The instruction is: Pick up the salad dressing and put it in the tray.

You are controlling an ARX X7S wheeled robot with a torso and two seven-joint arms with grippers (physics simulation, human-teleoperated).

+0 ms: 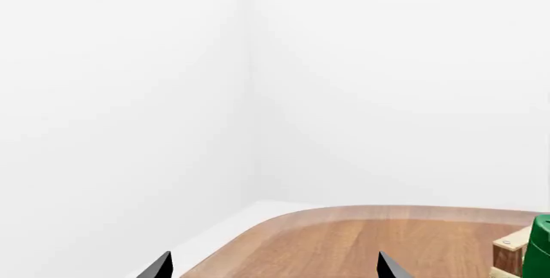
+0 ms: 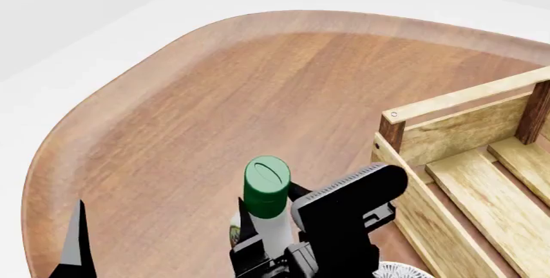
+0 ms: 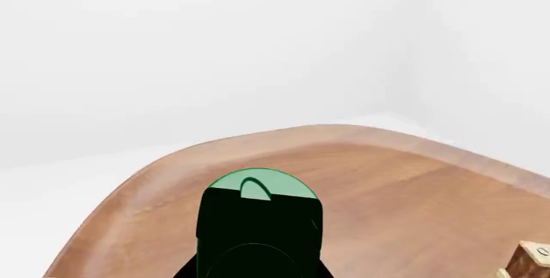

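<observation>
The salad dressing (image 2: 265, 186), a narrow pale bottle with a round green cap, stands upright between the fingers of my right gripper (image 2: 273, 228), which is shut on it. It is just left of the tray (image 2: 447, 130), a light wood crate with dark corner posts, and outside it. In the right wrist view the green cap (image 3: 257, 185) rises above the bottle's shadowed body, which fills the jaws of the right gripper (image 3: 257, 262). My left gripper (image 1: 275, 268) is open over the table with nothing in it. Its view catches the cap (image 1: 541, 239) and a tray corner (image 1: 513, 253).
The rounded wooden table (image 2: 215, 98) curves away to the left and back, with white floor and walls beyond its edge. One left fingertip (image 2: 77, 242) shows at the lower left. A sliver of a white-grey patterned bowl (image 2: 404, 270) sits by the tray's near wall.
</observation>
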